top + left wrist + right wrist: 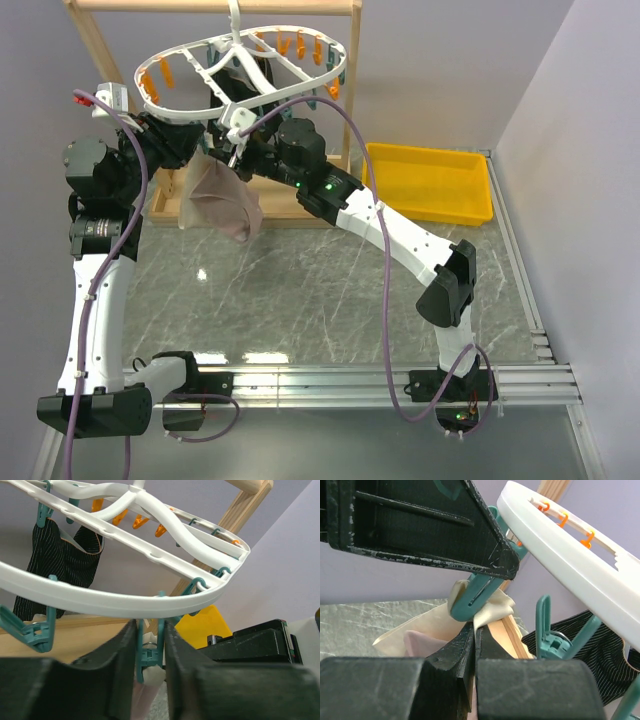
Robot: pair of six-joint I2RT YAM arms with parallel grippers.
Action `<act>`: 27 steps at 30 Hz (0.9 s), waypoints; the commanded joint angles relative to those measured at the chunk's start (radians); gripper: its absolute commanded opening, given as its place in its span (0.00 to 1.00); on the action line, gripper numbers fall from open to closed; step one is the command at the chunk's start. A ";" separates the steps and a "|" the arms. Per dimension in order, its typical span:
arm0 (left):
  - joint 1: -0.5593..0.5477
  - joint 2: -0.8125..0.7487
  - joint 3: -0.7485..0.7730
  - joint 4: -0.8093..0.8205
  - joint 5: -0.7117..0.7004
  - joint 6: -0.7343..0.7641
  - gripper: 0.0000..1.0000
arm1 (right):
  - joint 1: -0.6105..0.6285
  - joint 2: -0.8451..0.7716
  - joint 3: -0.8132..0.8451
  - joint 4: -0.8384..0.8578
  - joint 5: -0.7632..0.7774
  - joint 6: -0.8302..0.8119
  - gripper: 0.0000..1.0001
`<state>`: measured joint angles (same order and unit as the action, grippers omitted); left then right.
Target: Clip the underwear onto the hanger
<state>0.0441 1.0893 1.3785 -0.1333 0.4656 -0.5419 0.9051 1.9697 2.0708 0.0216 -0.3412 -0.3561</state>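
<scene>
The hanger (pixel 100 600) hung from the wooden rack (pixel 352 110), above the worktop (pixel 300 290). The left end effector (pixel 150 626) had its two fingers close together, squeezing a teal peg (pixel 147 660) on the ring's edge. The underwear (pixel 215 200) hung down just under the ring, with its pale band at that peg's mouth. The right end effector (pixel 474 630) was almost fully closed, pinching the cloth right below the peg. A black striped garment (pixel 55 565) hung from the ring's far side.
</scene>
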 commanded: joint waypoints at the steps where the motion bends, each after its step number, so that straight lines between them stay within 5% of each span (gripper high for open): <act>1: -0.003 -0.020 0.030 0.020 0.007 -0.003 0.32 | -0.006 -0.028 0.058 0.034 -0.005 0.011 0.00; 14: -0.003 -0.034 0.045 0.049 0.014 -0.027 0.59 | -0.011 -0.009 0.106 0.018 -0.010 0.028 0.00; 21: -0.001 -0.062 0.051 0.066 0.027 -0.044 0.86 | -0.009 -0.009 0.101 0.011 -0.010 0.031 0.00; 27: -0.001 -0.088 0.054 0.020 -0.004 -0.027 0.90 | -0.006 -0.020 0.071 0.014 -0.009 0.040 0.00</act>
<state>0.0441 1.0298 1.3937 -0.1196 0.4725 -0.5713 0.9031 1.9697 2.1265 0.0025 -0.3424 -0.3302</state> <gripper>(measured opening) 0.897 0.015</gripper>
